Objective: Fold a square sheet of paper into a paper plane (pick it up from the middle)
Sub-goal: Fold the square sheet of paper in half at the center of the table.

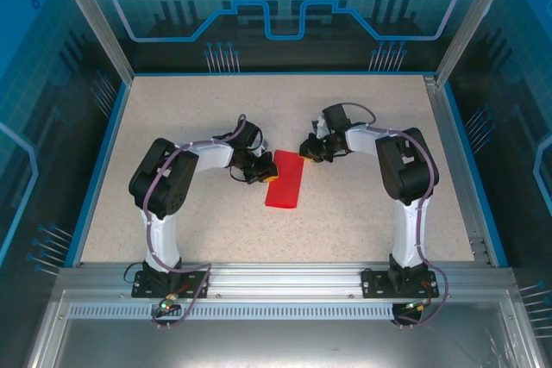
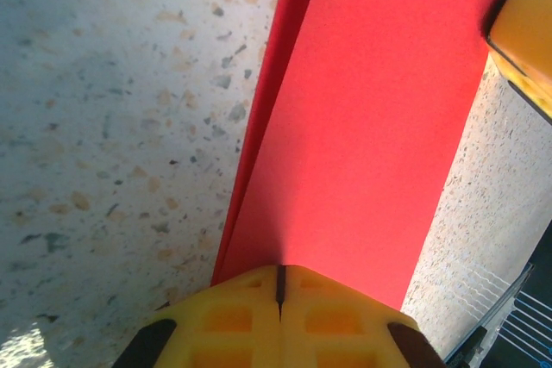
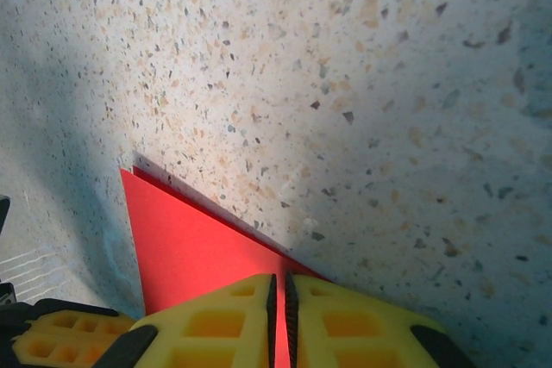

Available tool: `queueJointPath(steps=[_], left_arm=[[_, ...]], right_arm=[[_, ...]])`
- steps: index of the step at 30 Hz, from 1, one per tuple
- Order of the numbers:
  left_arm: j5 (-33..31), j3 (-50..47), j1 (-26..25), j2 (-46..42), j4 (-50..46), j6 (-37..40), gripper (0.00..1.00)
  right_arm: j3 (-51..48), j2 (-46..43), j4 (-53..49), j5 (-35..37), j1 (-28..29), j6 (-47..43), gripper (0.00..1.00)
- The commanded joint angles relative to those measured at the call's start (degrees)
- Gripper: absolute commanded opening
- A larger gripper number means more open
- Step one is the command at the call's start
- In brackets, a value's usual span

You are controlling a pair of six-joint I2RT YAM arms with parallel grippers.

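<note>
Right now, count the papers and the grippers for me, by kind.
Paper: 1, red, folded
Grippers: 2, left gripper and right gripper
Total: 3

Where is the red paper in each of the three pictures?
Top external: the folded bright red paper sheet lies in the middle of the picture.
Left wrist: the paper runs from the top right down to the left gripper's yellow fingers.
Right wrist: a paper corner at lower left, reaching the right gripper's yellow fingers.
Shared landmark: the speckled beige tabletop under it.
</note>
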Motion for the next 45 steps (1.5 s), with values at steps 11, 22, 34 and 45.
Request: queueJointPath(steps=[11,22,34,45], left_arm=[[-3.3,-1.6,-0.4,3.4,-5.3,1.5,0.0],[-3.2,-1.9,-0.4,3.4,-5.3,1.4,0.0],[-3.0,-1.9,-0.4,3.8,-5.2,1.4,0.0],[-3.2,-1.9,-0.4,3.2,-5.2,1.3,0.0]], right_arm=[[2.5,-0.4,0.5,-6.0,-1.8,2.5,0.16],[6.6,5.9,-10.5,0.4,-2.2,5.6,0.14],[7.5,2.6,-10.6,-0.8,-1.0,3.0,0.15],[-4.0,-13.7,0.6,-3.8,0.9,3.4,0.19]])
